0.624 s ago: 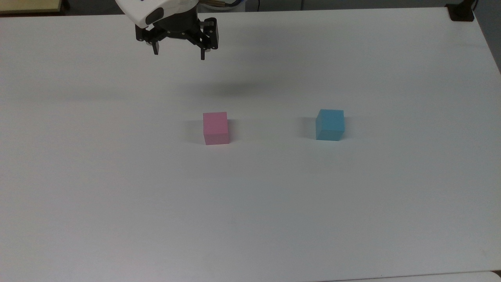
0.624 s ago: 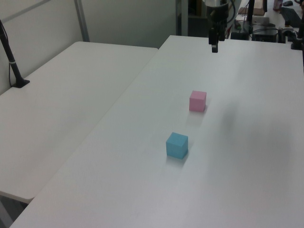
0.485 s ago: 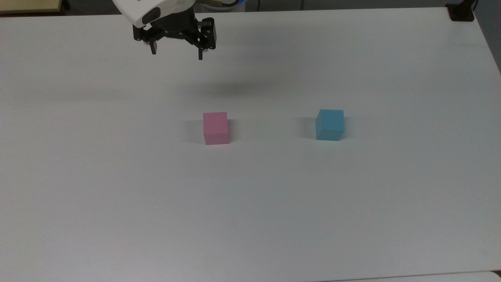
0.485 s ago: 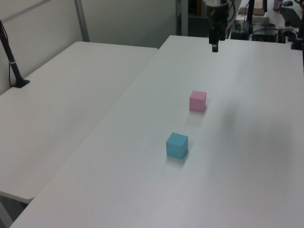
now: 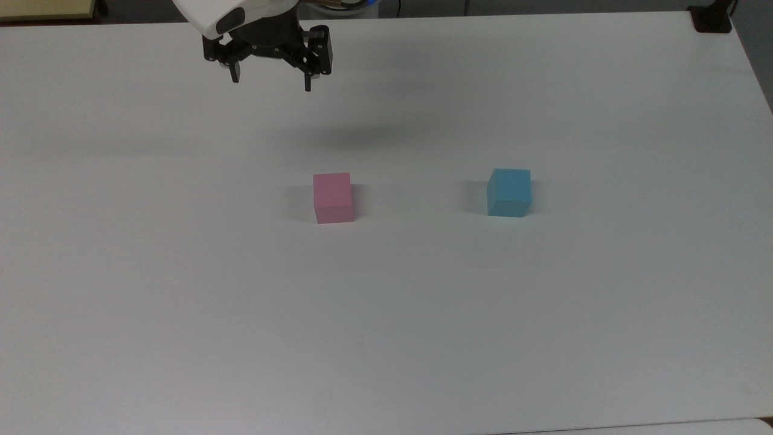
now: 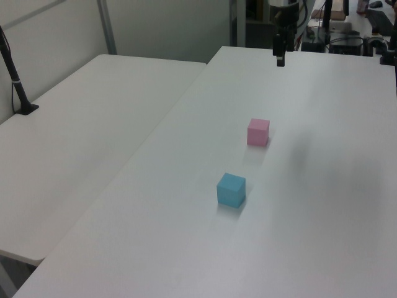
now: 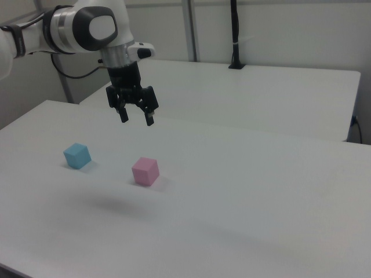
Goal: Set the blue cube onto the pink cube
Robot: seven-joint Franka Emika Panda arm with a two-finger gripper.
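Observation:
The pink cube (image 5: 333, 197) (image 6: 258, 132) (image 7: 145, 171) rests on the white table (image 5: 386, 314) near its middle. The blue cube (image 5: 509, 192) (image 6: 231, 189) (image 7: 77, 155) sits apart from it, to the top view's right, with a clear gap between them. My gripper (image 5: 270, 84) (image 6: 280, 62) (image 7: 136, 120) hangs high above the table near the far edge in the top view, up and left of the pink cube. Its two black fingers are spread open with nothing between them. Its shadow (image 5: 356, 138) falls on the table beyond the pink cube.
A second white table (image 6: 74, 143) adjoins on the left view's left, with a black pole base (image 6: 25, 108) on it. A black mount (image 5: 711, 21) sits at the top view's far right corner. Desks with equipment (image 6: 353, 37) lie behind the arm.
The gripper has drifted slightly up and to the left in the top view, staying open. Both cubes are unmoved.

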